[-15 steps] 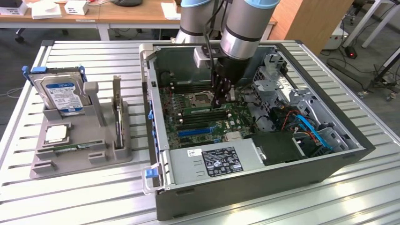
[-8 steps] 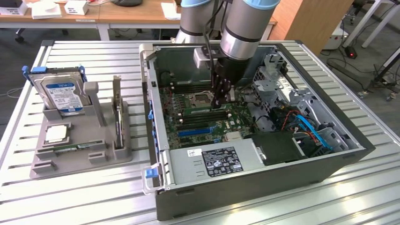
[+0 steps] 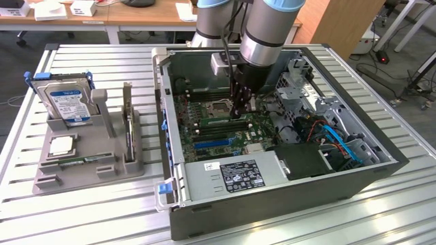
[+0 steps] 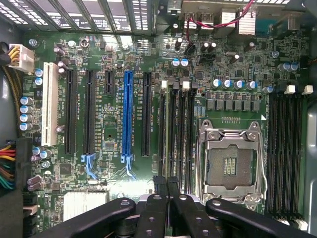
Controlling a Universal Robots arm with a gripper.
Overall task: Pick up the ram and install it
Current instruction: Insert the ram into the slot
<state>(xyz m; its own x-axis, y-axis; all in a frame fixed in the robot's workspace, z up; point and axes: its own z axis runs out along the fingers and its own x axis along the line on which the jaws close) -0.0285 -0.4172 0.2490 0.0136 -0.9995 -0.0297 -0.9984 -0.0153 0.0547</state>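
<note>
Wrist view has the gripper (image 4: 166, 182) with its two dark fingers pressed together, and nothing visible between them. They hang over the black memory slots (image 4: 176, 139) that run just beside the open, empty processor socket (image 4: 230, 161). Farther across the green motherboard (image 4: 109, 59) stands a long blue expansion slot (image 4: 127, 114).

From the exterior view, the arm reaches straight down into the open computer case (image 3: 286, 199), and the gripper (image 3: 240, 113) is low over the board, next to the socket (image 3: 219, 107). The ram (image 3: 218, 122) lies along those slots as a narrow green stick, directly under the fingertips. Whether the fingertips touch it cannot be told.

A silver power supply (image 3: 232, 176) fills the case's near edge. Well apart, toward the exterior view's left, a grey tray (image 3: 89, 176) on the slatted table (image 3: 81, 214) holds a leaning hard drive (image 3: 68, 104) and a small square processor chip (image 3: 61, 146).
</note>
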